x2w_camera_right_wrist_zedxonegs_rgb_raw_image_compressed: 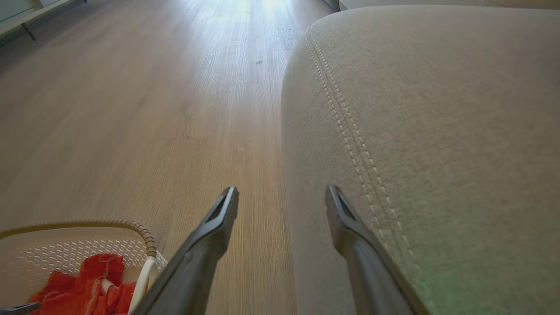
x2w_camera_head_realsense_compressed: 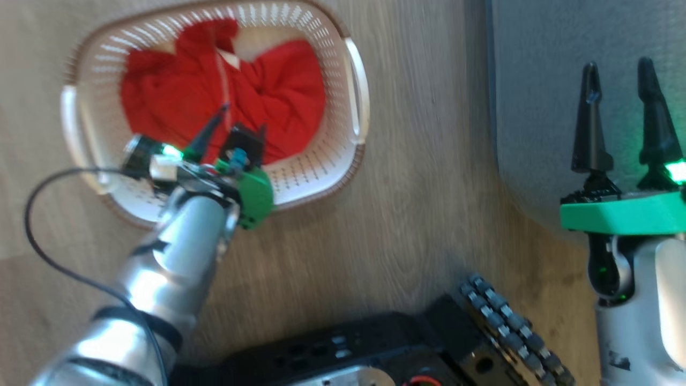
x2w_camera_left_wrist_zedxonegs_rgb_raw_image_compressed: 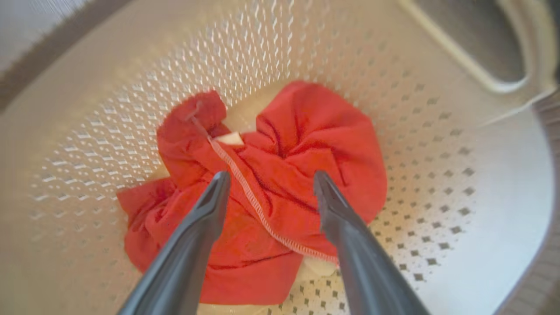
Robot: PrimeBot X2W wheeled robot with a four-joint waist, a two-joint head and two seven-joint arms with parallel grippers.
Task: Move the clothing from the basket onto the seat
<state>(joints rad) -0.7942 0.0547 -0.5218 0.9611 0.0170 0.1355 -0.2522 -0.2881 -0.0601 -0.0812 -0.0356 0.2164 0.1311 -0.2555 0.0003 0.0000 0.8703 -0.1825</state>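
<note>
The red clothing lies crumpled in the cream perforated basket on the wooden floor at the upper left of the head view. My left gripper reaches down into the basket, open. In the left wrist view its two fingers straddle the clothing and its pale stitched hem, with my left gripper just above the fabric and nothing clamped. My right gripper stands open over the edge of the grey seat. The right wrist view has my right gripper over the seat edge, with the basket at the lower left.
Wooden floor separates the basket from the seat. My dark wheeled base fills the bottom middle of the head view. A black cable loops off my left forearm. Pale furniture stands far off across the floor.
</note>
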